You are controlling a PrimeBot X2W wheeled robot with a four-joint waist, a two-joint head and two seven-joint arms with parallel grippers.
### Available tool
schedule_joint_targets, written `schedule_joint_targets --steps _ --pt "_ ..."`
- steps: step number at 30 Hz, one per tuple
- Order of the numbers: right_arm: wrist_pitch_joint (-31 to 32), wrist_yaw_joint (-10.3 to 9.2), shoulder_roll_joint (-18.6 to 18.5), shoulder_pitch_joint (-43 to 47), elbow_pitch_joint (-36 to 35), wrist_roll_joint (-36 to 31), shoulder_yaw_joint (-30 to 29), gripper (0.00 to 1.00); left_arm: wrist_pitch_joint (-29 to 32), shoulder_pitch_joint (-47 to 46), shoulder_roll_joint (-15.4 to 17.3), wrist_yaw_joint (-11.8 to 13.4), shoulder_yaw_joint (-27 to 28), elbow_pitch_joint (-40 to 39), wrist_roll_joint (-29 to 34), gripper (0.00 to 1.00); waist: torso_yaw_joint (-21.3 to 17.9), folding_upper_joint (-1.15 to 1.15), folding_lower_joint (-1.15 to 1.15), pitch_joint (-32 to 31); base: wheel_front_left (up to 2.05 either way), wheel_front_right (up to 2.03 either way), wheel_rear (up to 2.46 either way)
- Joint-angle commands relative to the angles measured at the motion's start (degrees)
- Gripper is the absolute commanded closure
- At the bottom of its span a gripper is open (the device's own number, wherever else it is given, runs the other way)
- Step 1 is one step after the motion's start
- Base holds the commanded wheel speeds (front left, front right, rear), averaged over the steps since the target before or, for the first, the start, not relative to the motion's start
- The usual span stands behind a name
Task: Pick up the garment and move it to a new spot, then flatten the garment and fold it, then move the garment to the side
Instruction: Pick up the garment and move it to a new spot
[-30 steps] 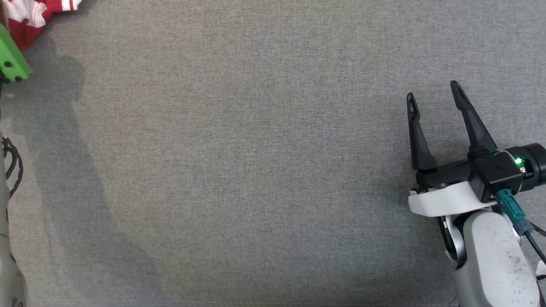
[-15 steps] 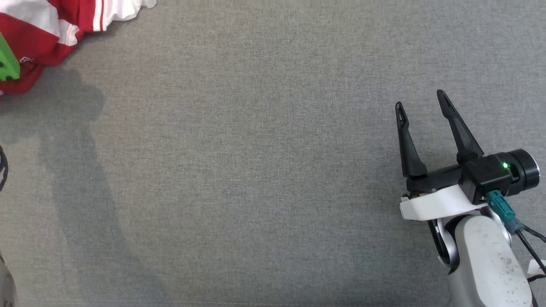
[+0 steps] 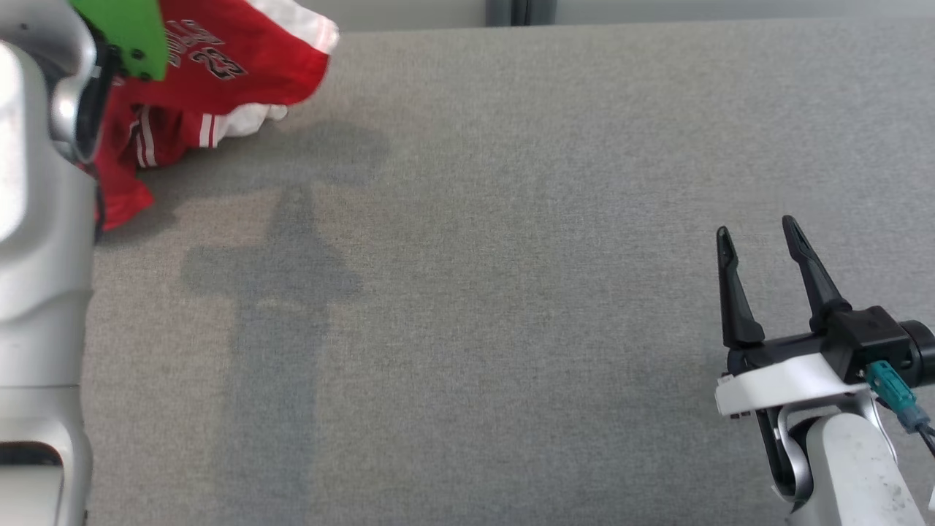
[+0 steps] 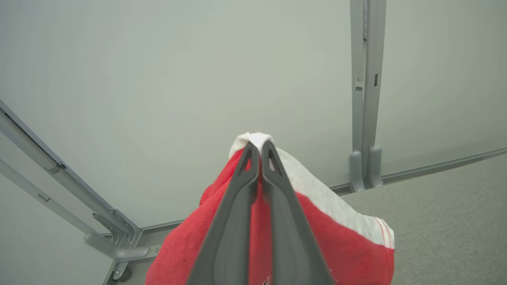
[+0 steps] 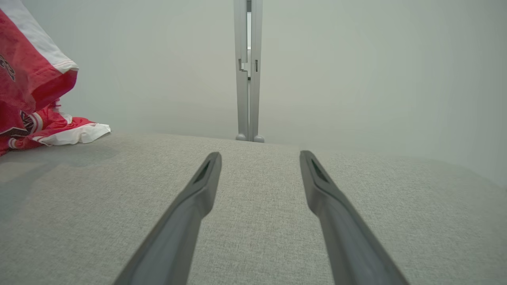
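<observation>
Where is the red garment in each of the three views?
Head view: garment at top left.
Left wrist view: garment at bottom centre, between the shut fingers.
Right wrist view: garment at left edge.
Shared landmark: grey post behind the table.

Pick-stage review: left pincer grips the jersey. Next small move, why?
Probably carry the garment toward the middle of the table: left pincer is shut on its white edge, part lies bunched at the far-left corner, right pincer stands open.
</observation>
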Motion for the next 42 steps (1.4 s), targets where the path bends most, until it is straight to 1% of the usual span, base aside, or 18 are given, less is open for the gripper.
schedule_joint_targets --steps 1,6,11,15,19,23,26,28,32,37,42 --pt "-0.18 -0.08 -0.13 1.43 0.19 0.57 -0.54 0.00 0.36 1.84 -1.13 -0.24 -1.24 -1.88 -1.36 1.00 -4.44 0.00 0.00 -5.81 0.00 0.00 0.00" --pt "-0.18 -0.08 -0.13 3.34 0.34 1.55 -2.28 0.00 2.09 4.64 -4.72 -0.33 -5.72 -9.35 -5.25 1.00 -7.84 0.00 0.00 -8.18 0.00 0.00 0.00" --pt "-0.18 -0.08 -0.13 3.80 -0.09 2.45 -2.56 0.00 3.07 6.63 -7.22 -0.36 -8.69 -14.51 -7.69 1.00 -12.21 0.00 0.00 -8.31 0.00 0.00 0.00" --pt "-0.18 -0.08 -0.13 3.69 -0.38 3.29 -2.57 0.00 2.84 7.31 -9.12 0.26 -9.56 -15.69 -8.38 1.00 -14.92 0.00 0.00 -7.03 0.00 0.00 0.00" --pt "-0.18 -0.08 -0.13 3.34 -0.57 3.87 -2.85 0.00 1.66 9.40 -10.61 1.28 -10.02 -14.95 -9.14 1.00 -16.20 0.00 0.00 -5.43 0.00 0.00 0.00" --pt "-0.18 -0.08 -0.12 3.29 -0.35 4.45 -3.09 0.00 -0.49 15.01 -11.55 2.65 -10.23 -13.00 -10.24 1.00 -16.05 0.00 0.00 -4.46 0.00 0.00 0.00" --pt "-0.18 -0.08 -0.13 2.94 -0.15 4.96 -2.67 0.00 -3.07 21.78 -12.35 4.31 -10.29 -11.08 -11.75 1.00 -15.40 0.00 0.00 -3.91 0.00 0.00 0.00" --pt "-0.18 -0.08 -0.13 2.61 -0.08 4.96 -2.23 0.00 -5.17 25.99 -12.59 5.29 -10.67 -9.63 -11.67 1.00 -14.87 0.00 0.00 -3.52 0.00 0.00 0.00" --pt "-0.18 -0.08 -0.14 2.06 0.11 4.93 -1.38 0.00 -8.71 34.19 -13.15 6.54 -11.37 -6.12 -12.75 1.00 -13.85 0.00 0.00 -3.04 0.00 0.00 0.00" --pt "-0.18 -0.08 -0.14 2.17 0.50 4.29 -0.52 0.00 -12.36 40.41 -13.90 7.01 -12.62 -3.14 -13.85 1.00 -12.14 0.00 0.00 -2.91 0.00 0.00 0.00" --pt "-0.18 -0.08 -0.14 2.24 1.30 4.08 1.01 0.00 -15.86 43.68 -14.38 7.11 -14.05 -3.09 -15.79 1.00 -10.27 0.00 0.00 -3.57 0.00 0.00 0.00"
